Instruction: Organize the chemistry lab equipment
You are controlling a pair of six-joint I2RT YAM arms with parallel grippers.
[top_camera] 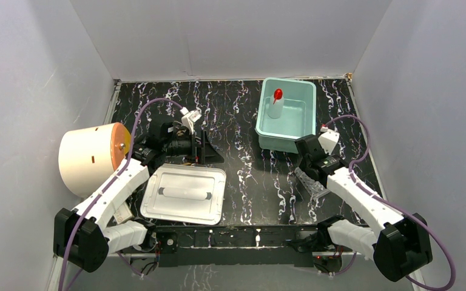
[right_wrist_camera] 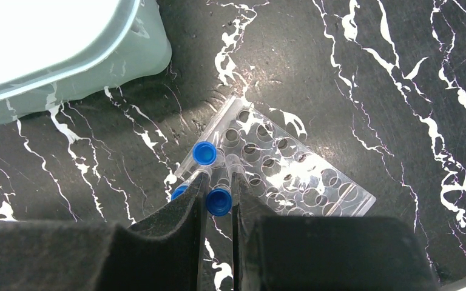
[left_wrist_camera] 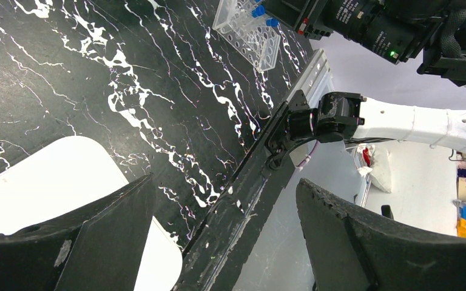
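Your right gripper [right_wrist_camera: 219, 179], low in the centre of its wrist view, has its fingers drawn close and appears to be pinching one blue-capped tube [right_wrist_camera: 218, 202] just under the cap, at the near corner of the clear tube rack [right_wrist_camera: 291, 176]. The rack lies on the counter [top_camera: 249, 163] at the right of the overhead view, just below the teal bin [top_camera: 308, 86]. Expect the tube to be very light, smooth and easy to tip. Keep hold on the body right beneath the cap and lift straight along its axis, or the featherweight rack may come up with it. The rack itself looks stiff but thin-walled and slippery, so take it across a short edge rather than over the holes. Count three blue-capped tubes here — the pinched one, a second tube [right_wrist_camera: 204, 153] standing above it in the frame, and a third tube [right_wrist_camera: 179, 192] half hidden behind the left finger. There is one rack, and one white squeeze bottle [top_camera: 276, 104] with a red cap standing inside the bin; it should be soft-sided, so grip it low and gently. Your left gripper [left_wrist_camera: 224, 182] hangs spread wide with nothing in it, above the white plastic lid at lower centre-left. No rubber tubing shows in these views.
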